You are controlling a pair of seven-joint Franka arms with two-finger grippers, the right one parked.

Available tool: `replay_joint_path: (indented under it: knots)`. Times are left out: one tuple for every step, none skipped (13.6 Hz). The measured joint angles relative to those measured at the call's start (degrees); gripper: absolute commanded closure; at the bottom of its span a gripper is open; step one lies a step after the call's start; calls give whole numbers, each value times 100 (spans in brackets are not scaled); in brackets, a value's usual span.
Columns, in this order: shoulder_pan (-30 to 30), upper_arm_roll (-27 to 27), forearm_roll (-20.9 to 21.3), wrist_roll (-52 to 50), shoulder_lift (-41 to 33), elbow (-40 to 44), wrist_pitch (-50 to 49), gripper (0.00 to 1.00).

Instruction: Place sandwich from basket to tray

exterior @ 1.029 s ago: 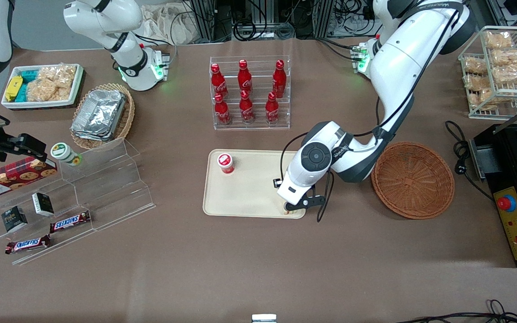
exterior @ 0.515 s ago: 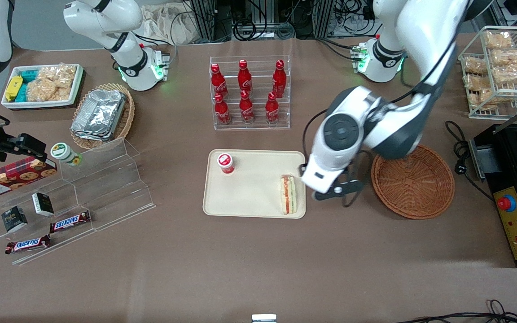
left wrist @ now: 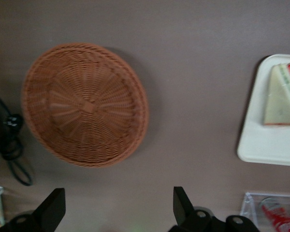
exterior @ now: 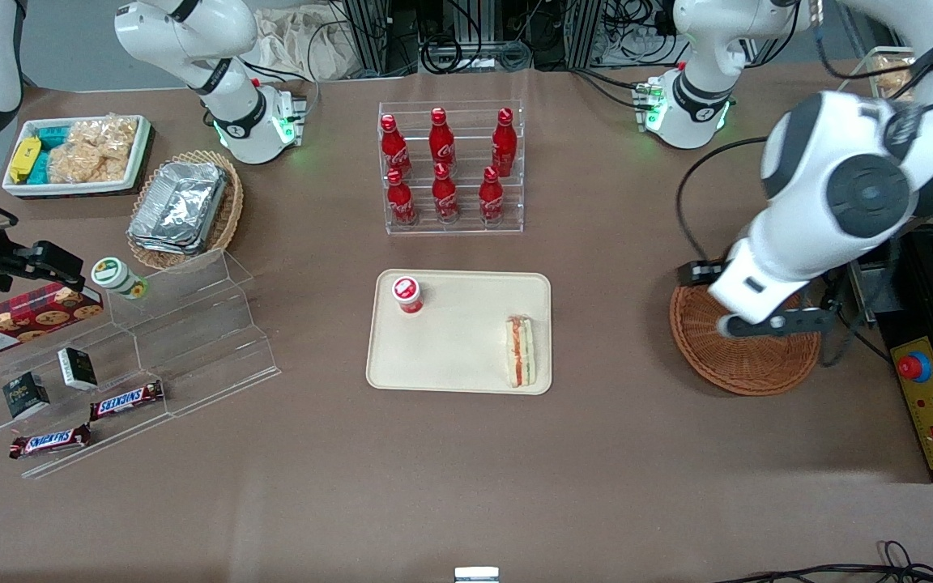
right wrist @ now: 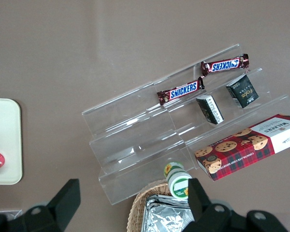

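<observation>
Sandwich (exterior: 521,351) lying flat on the tray (exterior: 450,356), near the basket-side edge, so job looks done. Claw (left wrist: 117,210) wide apart, holding nothing, up high over the basket (exterior: 746,356).

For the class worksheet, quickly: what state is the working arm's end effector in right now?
Left end effector: open, holding nothing, above the round reddish-brown woven wicker basket; the triangular pale-bread sandwich lies on the flat beige plastic tray.
</observation>
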Motion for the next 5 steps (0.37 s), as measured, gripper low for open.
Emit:
replay_joint_path:
  knots:
    - [-1, 246, -8, 418, -165, -116, -116, 0]
    - [1, 461, -10, 800, -274, -171, -191, 0]
    - [3, 641, -11, 1095, -336, -183, -210, 0]
    - [5, 752, -11, 1246, -363, -173, -210, 0]
    - [4, 795, -11, 1306, -363, -129, -210, 0]
